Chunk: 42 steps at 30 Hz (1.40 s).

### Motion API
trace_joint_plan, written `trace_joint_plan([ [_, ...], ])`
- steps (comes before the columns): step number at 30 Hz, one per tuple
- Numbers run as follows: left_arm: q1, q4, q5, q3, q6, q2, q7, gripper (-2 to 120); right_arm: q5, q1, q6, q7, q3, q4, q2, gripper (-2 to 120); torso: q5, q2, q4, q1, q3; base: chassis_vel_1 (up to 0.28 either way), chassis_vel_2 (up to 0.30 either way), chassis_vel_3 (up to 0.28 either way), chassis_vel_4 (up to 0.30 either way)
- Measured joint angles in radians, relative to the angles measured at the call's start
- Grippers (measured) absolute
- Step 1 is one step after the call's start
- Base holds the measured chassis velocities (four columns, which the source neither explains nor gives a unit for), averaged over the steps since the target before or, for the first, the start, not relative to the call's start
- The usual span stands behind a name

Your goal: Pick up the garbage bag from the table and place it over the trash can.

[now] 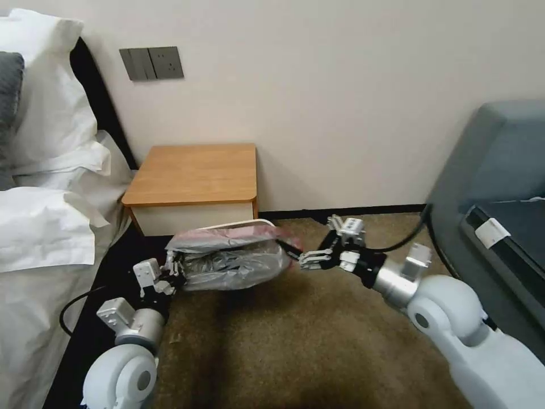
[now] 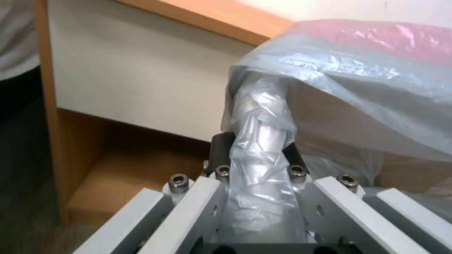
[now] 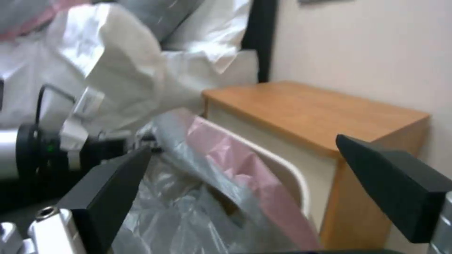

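Note:
The garbage bag [image 1: 233, 261], grey and crinkled with a pinkish-red rim, is stretched over the trash can, whose pale rim [image 1: 245, 223] shows behind it on the carpet in front of the table [image 1: 193, 173]. My left gripper [image 1: 173, 274] is at the bag's left end, shut on a twisted strand of the plastic [image 2: 259, 141]. My right gripper [image 1: 304, 258] is at the bag's right end, just off the pink rim. It is open [image 3: 249, 187], its black fingers [image 3: 108, 190] wide apart above the bag [image 3: 207, 197] and the trash can's rim [image 3: 287, 169].
A bed with white pillows and sheets [image 1: 45, 216] lies on the left, close to my left arm. A grey sofa [image 1: 499, 170] stands on the right. The wall runs behind the table. Brown carpet [image 1: 295, 341] stretches in front.

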Motion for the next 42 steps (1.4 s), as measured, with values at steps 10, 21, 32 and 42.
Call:
trace_joint_plan([
  [10,0.008,-0.024,-0.003,-0.002,-0.001,0.002,0.004,5,-0.049,0.01,0.001,-0.007,-0.038,-0.02,-0.008,73,0.0001,0.0,-0.0003,0.0,0.0,0.0,0.0,0.0,0.0],
  [21,0.011,-0.031,-0.026,-0.002,0.002,0.004,-0.003,5,-0.07,-0.006,0.022,0.008,-0.031,-0.034,0.004,34,0.0,0.0,-0.0003,0.0,0.0,0.0,0.0,0.0,0.0],
  [32,0.014,-0.014,0.004,0.0,-0.005,0.006,0.022,5,-0.035,0.04,0.026,0.058,-0.043,-0.052,0.03,0,-0.0001,0.0,-0.0002,0.0,0.0,0.0,0.0,0.0,0.0],
  [42,0.028,-0.003,0.038,-0.002,-0.033,0.006,0.081,5,-0.003,0.155,-0.019,0.072,-0.073,-0.154,0.051,0,0.0,0.0,-0.0001,0.0,0.0,0.0,0.0,0.0,0.0],
])
